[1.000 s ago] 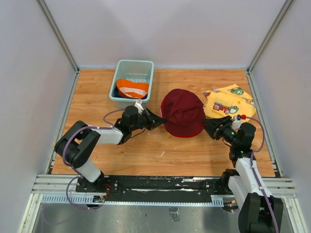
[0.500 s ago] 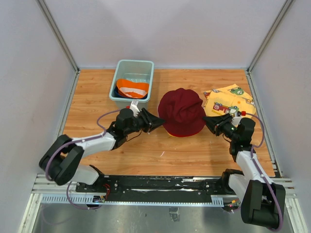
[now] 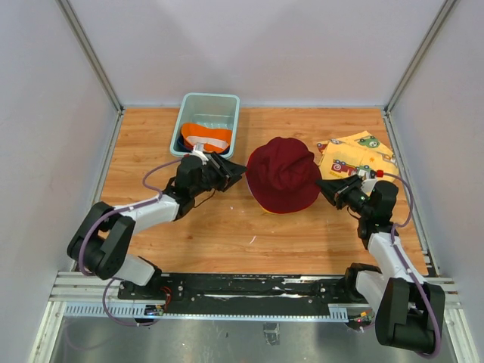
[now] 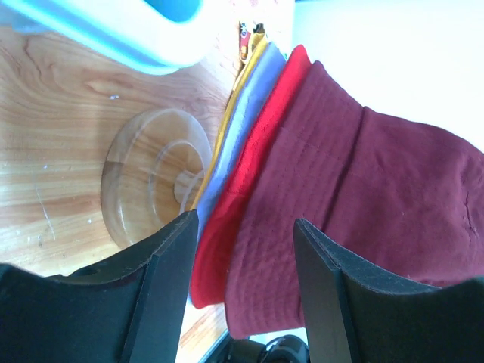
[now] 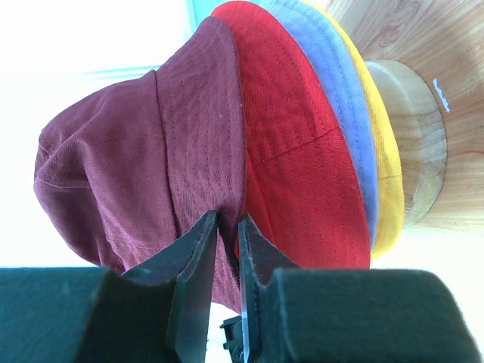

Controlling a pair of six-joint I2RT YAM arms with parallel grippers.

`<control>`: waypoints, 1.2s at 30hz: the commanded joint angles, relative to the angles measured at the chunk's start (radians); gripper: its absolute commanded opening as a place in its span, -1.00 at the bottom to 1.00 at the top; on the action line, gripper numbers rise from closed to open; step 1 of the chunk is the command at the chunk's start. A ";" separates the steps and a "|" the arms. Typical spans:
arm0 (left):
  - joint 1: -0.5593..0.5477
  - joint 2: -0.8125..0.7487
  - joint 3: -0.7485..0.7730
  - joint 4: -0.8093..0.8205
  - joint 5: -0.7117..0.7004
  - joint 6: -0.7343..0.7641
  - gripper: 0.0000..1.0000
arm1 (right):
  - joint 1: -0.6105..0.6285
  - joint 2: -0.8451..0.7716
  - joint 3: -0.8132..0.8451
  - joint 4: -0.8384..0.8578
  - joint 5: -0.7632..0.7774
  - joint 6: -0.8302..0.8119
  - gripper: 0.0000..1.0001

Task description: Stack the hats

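A maroon hat tops a pile of hats on a clear plastic stand. Beneath it the brims of a red hat, a lavender hat and a yellow hat fan out. My left gripper is open just off the pile's left side; the maroon and red brims lie beyond its fingers, untouched. My right gripper is shut on the maroon hat's right brim. An orange hat with a pale band lies in the teal tub.
A flat yellow cloth printed with red cars lies at the back right, just behind my right gripper. The teal tub stands at the back, left of the pile. Grey walls enclose the wooden table on three sides.
My left gripper has opened, let go of the maroon brim and drawn back towards the tub. My right gripper has closed on the brim's right side. The maroon hat sits in about the same place.
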 commanded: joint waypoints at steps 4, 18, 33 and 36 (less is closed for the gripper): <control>0.017 0.083 0.091 0.101 0.060 0.011 0.16 | 0.023 0.002 0.026 0.011 -0.010 -0.035 -0.64; 0.028 0.082 0.091 0.147 0.106 -0.021 0.08 | 0.022 0.004 0.009 -0.002 -0.006 -0.053 -0.65; 0.042 0.162 0.143 0.127 0.119 0.024 0.04 | 0.022 0.002 0.015 -0.015 -0.005 -0.060 -0.65; 0.051 0.151 0.135 0.115 0.107 0.035 0.04 | 0.023 0.004 0.015 -0.015 -0.004 -0.061 -0.65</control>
